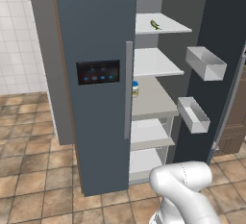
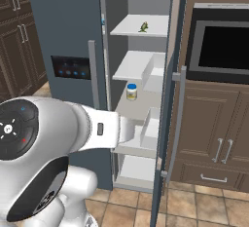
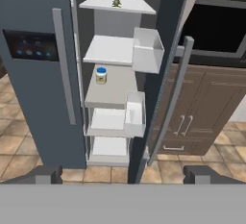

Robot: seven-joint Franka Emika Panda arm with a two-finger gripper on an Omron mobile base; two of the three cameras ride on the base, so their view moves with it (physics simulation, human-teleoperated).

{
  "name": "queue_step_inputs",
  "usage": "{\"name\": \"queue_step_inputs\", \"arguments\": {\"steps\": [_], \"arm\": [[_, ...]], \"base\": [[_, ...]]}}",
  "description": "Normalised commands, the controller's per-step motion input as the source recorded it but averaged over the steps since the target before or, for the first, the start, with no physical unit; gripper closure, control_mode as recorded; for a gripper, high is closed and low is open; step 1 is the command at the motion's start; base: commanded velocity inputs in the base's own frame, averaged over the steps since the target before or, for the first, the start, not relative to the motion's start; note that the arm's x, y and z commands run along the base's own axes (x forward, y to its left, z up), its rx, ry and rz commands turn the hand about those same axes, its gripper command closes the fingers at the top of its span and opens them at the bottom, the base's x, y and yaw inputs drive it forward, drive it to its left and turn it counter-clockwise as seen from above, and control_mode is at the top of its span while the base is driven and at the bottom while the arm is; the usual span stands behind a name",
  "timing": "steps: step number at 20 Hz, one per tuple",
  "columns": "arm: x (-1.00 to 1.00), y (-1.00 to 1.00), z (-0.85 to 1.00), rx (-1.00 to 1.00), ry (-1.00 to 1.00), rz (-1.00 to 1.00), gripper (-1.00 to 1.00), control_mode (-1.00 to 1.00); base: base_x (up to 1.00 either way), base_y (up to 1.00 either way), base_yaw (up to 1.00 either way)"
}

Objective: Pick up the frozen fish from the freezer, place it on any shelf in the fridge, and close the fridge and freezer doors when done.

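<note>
The frozen fish (image 1: 155,24) lies on the fridge's top shelf (image 1: 168,26), so the gripper (image 3: 122,174), released and empty, should push the open fridge door (image 3: 166,79) squarely shut.

You were looking at a home kitchen: a tall slate-grey side-by-side refrigerator (image 1: 96,122) stood at twelve o'clock, dark brown wooden cabinets with metal bar handles (image 2: 214,143) and a black built-in oven (image 2: 221,43) at two o'clock, terracotta floor tiles (image 1: 33,170) below, white wall tiles (image 1: 17,40) at ten o'clock.
</note>
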Motion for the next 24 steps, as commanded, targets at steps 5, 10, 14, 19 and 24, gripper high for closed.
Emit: {"name": "queue_step_inputs", "arguments": {"steps": [5, 10, 14, 19, 24], "arm": [[-0.02, -0.36, 0.00, 0.01, 0.00, 0.00, -1.00, -1.00], [0.00, -0.25, 0.00, 0.02, 0.00, 0.00, -1.00, -1.00], [0.00, -0.11, 0.00, 0.01, -0.01, 0.00, -1.00, -1.00], [0.00, -0.14, 0.00, 0.02, 0.00, 0.00, -1.00, -1.00], [0.00, -0.19, 0.00, 0.00, 0.00, 0.00, -1.00, -1.00]], "base": [[0.00, 0.00, 0.00], [0.00, 0.00, 0.00], [0.00, 0.00, 0.00], [0.00, 0.00, 0.00], [0.00, 0.00, 0.00]]}}
